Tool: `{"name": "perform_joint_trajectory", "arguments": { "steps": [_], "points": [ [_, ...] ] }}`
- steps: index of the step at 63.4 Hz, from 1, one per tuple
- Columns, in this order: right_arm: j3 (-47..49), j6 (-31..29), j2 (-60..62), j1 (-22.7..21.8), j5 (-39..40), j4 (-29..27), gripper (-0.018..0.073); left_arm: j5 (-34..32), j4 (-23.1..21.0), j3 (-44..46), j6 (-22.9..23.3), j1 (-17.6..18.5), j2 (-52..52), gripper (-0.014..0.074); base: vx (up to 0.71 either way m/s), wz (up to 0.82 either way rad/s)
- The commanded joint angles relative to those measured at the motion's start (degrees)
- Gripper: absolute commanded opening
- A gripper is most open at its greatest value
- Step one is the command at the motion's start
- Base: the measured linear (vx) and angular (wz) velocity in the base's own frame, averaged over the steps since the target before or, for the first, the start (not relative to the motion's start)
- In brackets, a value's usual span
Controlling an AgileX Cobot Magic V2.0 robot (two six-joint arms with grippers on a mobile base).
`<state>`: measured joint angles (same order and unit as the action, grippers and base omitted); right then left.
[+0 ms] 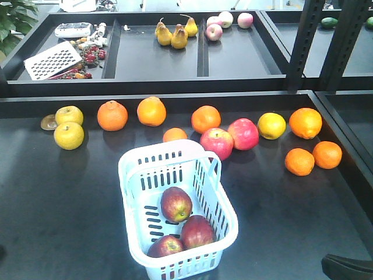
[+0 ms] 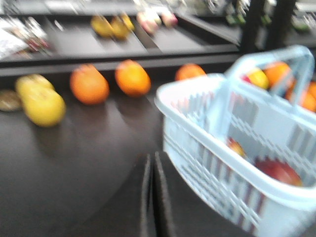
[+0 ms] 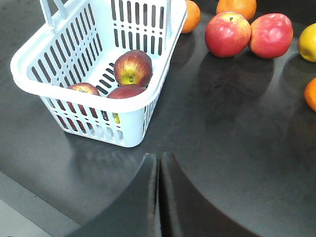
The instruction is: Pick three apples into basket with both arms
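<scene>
Three dark red apples lie inside the pale basket point(image 1: 131, 192) in the middle of the black table: one toward the back point(image 1: 176, 203), two at the front point(image 1: 197, 231) point(image 1: 165, 246). The right wrist view shows the same apples point(image 3: 133, 67) point(image 3: 83, 89) point(image 3: 126, 92) in the basket point(image 3: 29, 84). My right gripper point(image 3: 159, 157) is shut and empty, well to the right of the basket. The left wrist view is blurred. There my left gripper point(image 2: 152, 157) is shut and empty, to the left of the basket point(image 2: 207, 128), with an apple point(image 2: 279, 171) showing inside.
Behind the basket lie two pink-red apples point(image 1: 217, 143) point(image 1: 243, 133), several oranges point(image 1: 151, 111) and yellow fruits point(image 1: 69, 135). Raised trays at the back hold pears point(image 1: 173, 34). A black post point(image 1: 303, 44) stands at the right. A black arm part point(image 1: 349, 269) shows bottom right.
</scene>
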<state>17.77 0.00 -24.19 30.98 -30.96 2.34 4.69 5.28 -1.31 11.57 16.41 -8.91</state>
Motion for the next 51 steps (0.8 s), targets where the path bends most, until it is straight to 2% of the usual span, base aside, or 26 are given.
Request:
{"name": "perform_joint_trajectory", "arguments": {
  "steps": [1,10,20,27,51],
  "points": [
    [1.55,0.00,-0.31,-0.12,4.04,0.48,-0.0004,-2.77,0.52,-0.54,0.21,-4.58,3.78,-0.0006,0.00,0.00],
    [1.55,0.00,-0.31,-0.12,4.04,0.48,-0.0004,0.32,0.57,-0.54,0.21,-12.18,10.88,-0.0006,0.00,0.00],
    [1.55,0.00,-0.31,-0.12,4.07,0.48,-0.0004,1.40,1.06,-0.54,0.45,-17.77,10.51,-0.0006,0.00,0.00],
    [1.55,0.00,-0.31,-0.12,4.07,0.48,-0.0004,1.41,1.13,-0.54,0.72,-18.79,10.51,-0.0006,0.00,0.00],
    [1.55,0.00,-0.31,-0.12,4.07,0.48,-0.0004,1.37,1.06,-0.47,0.72,-18.79,10.51,-0.0006,0.00,0.00]
  ]
}}
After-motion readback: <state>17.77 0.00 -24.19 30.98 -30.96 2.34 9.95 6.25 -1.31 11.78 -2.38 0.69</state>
